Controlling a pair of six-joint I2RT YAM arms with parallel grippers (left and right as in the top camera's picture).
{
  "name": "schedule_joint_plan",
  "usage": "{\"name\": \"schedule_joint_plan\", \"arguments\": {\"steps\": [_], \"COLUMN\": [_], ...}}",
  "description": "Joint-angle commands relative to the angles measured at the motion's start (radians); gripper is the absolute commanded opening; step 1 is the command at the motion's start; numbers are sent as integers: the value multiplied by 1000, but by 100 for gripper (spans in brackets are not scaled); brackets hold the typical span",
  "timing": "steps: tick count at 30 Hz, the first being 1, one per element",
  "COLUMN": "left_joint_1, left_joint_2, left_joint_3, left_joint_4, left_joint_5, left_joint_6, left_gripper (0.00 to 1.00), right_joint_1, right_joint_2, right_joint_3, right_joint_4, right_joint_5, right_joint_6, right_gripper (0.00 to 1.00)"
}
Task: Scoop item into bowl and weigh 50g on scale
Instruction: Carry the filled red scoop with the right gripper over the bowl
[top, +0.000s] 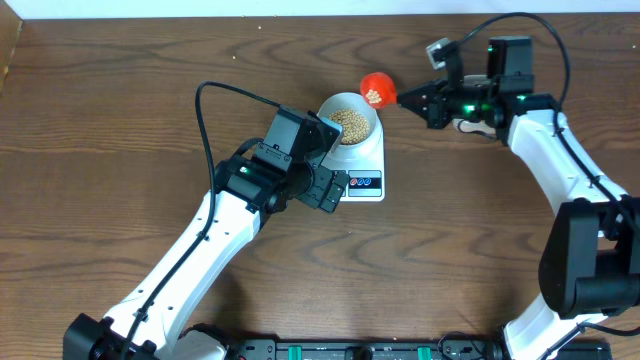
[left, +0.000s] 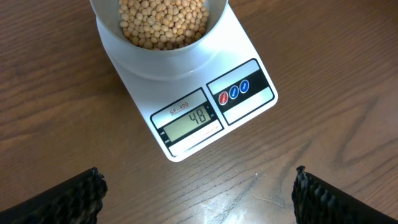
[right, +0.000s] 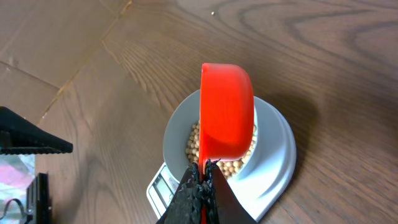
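Beans (left: 163, 22): sat in bowl (left: 155, 59) on scale (left: 239, 31)
Left tool (left: 198, 183): gaped wide, empty
Right tool (right: 202, 186): clamped tight on red scoop (right: 227, 112)

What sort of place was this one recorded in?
Probably a robot lab bench: wooden table, left arm and right arm over it, a scale carrying a bowl of beans.

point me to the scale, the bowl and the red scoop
scale (left: 189, 123): left wrist view, on its display
bowl (top: 336, 100): overhead view, on its bare upper-left rim
red scoop (right: 227, 109): right wrist view, on the cup's outer wall
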Motion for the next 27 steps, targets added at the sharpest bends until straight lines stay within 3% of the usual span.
{"name": "schedule_joint_plan", "arguments": {"steps": [1, 7, 27], "left_joint_1": [5, 5, 5], "left_joint_2": [-9, -9, -9], "left_joint_3": [1, 1, 1], "left_joint_4": [0, 0, 0], "left_joint_5": [9, 9, 9], "left_joint_6": [6, 7, 7], "left_gripper": [98, 98, 98], "right_joint_1": [28, 63, 240], "right_joint_2": [-3, -39, -104], "right_joint_3": [1, 1, 1], "right_joint_4": [7, -10, -85], "right_joint_5": [43, 61, 449], "right_joint_6": [5, 5, -97], "right_gripper": [1, 1, 1]}}
